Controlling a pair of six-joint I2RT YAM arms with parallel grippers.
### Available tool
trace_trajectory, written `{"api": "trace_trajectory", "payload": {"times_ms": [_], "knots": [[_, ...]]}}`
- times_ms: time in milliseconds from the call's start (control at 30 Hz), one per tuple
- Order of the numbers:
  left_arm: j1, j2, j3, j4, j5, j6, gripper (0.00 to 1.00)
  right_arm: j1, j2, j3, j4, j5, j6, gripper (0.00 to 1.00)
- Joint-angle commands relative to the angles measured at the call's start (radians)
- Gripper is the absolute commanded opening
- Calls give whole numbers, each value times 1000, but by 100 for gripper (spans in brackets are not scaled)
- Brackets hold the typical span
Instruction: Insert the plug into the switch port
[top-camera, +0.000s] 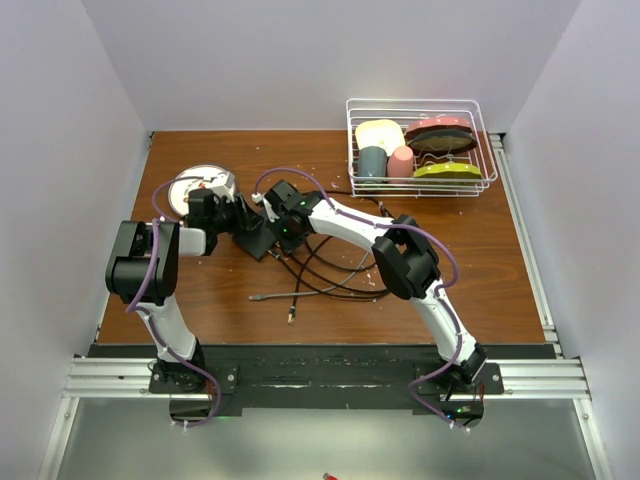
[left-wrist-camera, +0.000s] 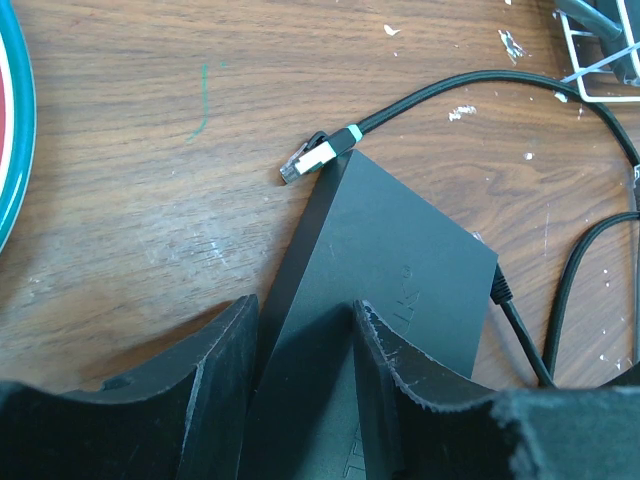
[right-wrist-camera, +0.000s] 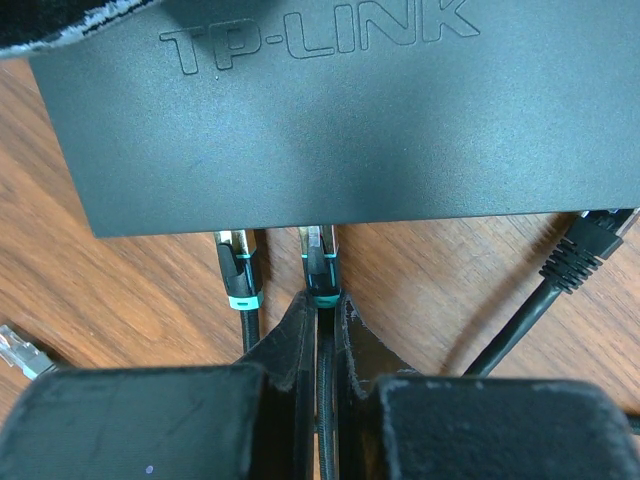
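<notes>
Left gripper (left-wrist-camera: 305, 312), jaws half-open, clamps the black TP-Link switch (right-wrist-camera: 330, 130). Right gripper (right-wrist-camera: 322, 308), jaws nearly closed, pinches the plug (right-wrist-camera: 320, 255), whose tip is at the switch's port edge.

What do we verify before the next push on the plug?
1. Left gripper holding the switch: ok, jaws on both sides of it.
2. Right gripper shut on the plug at its rear: ok.
3. Plug square to the switch's edge: ok.
4. Plug fully seated: cannot tell, the port is hidden under the edge.
5. Neighbour plug apart from the held one: ok.
</notes>
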Motion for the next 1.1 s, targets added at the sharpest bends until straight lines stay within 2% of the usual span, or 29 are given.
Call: {"api": "trace_trajectory", "payload": {"times_ms": [0, 467, 633, 800, 933, 1067], "knots": [[-132, 44, -46, -217, 223, -15, 20, 14, 22, 95, 387, -22, 21, 0], [-189, 11, -52, -247, 251, 2, 16, 14, 60, 176, 378, -42, 29, 0], [-195, 21, -55, -252, 262, 5, 16, 14, 45, 147, 385, -36, 26, 0], [-186, 2, -47, -284, 204, 15, 18, 12, -7, 54, 399, -36, 32, 0], [-149, -36, -55, -306, 144, 12, 27, 17, -84, -78, 443, -56, 34, 0], [-116, -100, -70, -312, 52, 0, 47, 15, -128, -181, 444, -68, 43, 4]]}}
